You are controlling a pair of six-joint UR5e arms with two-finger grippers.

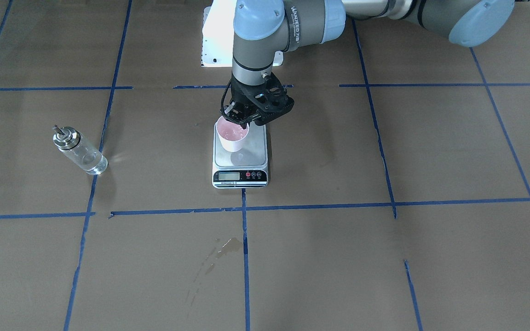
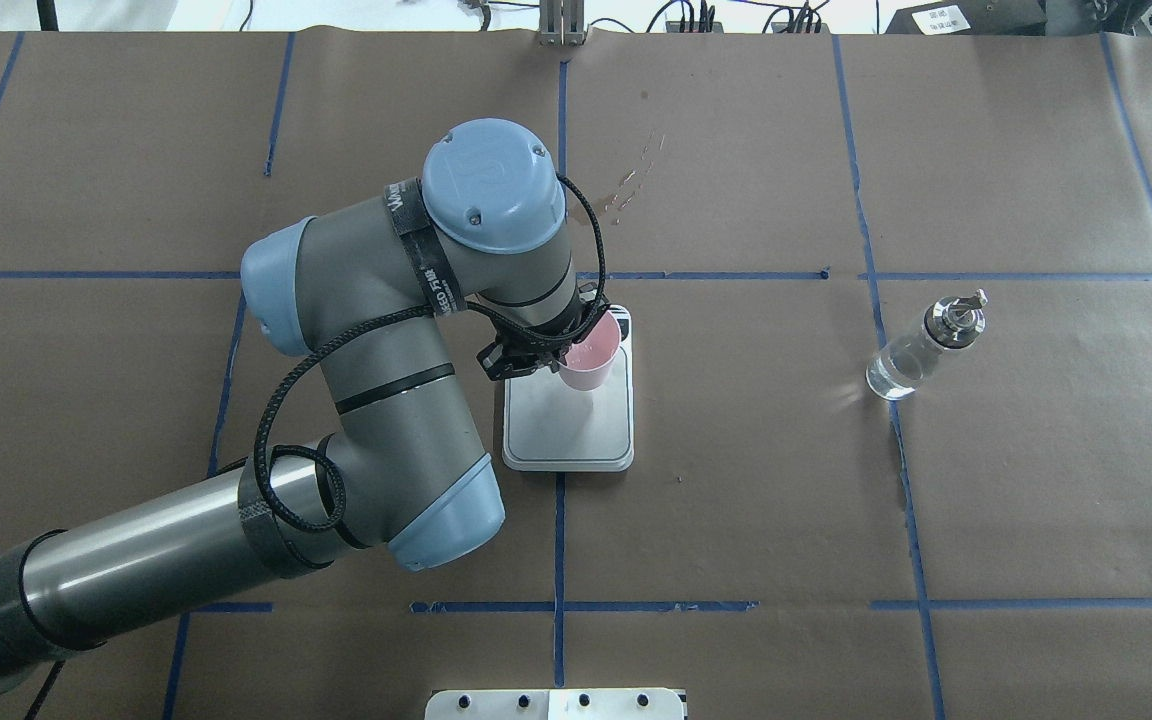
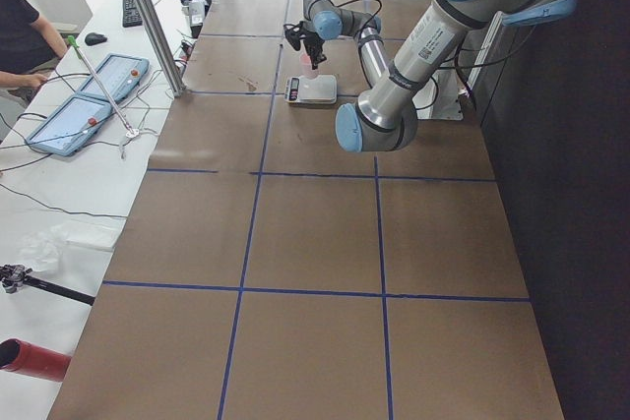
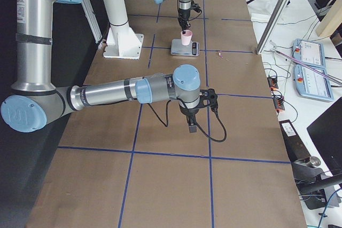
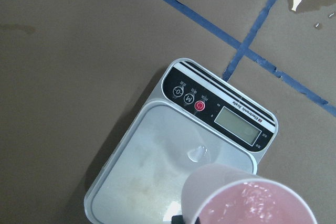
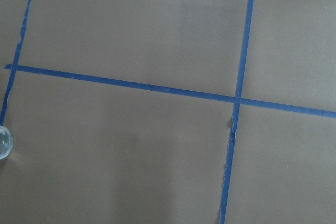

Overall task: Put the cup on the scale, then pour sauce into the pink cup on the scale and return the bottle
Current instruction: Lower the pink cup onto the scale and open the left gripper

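The pink cup [image 1: 233, 136] hangs by its rim from my left gripper [image 1: 239, 120], which is shut on it. The cup is over the far part of the scale [image 1: 256, 154], at or just above the silver platform; I cannot tell if it touches. In the left wrist view the cup [image 5: 247, 203] is at the bottom right, over the scale [image 5: 152, 171]. The clear glass bottle [image 1: 80, 151] with its metal spout stands alone on the table, far to my right [image 2: 921, 350]. My right gripper [image 4: 191, 125] shows only in the exterior right view; I cannot tell its state.
Brown paper with blue tape lines covers the table. A wet spill lies beyond the scale. The white robot base plate [image 1: 219, 37] is behind the scale. A glass edge [image 6: 2, 142] shows at the left of the right wrist view.
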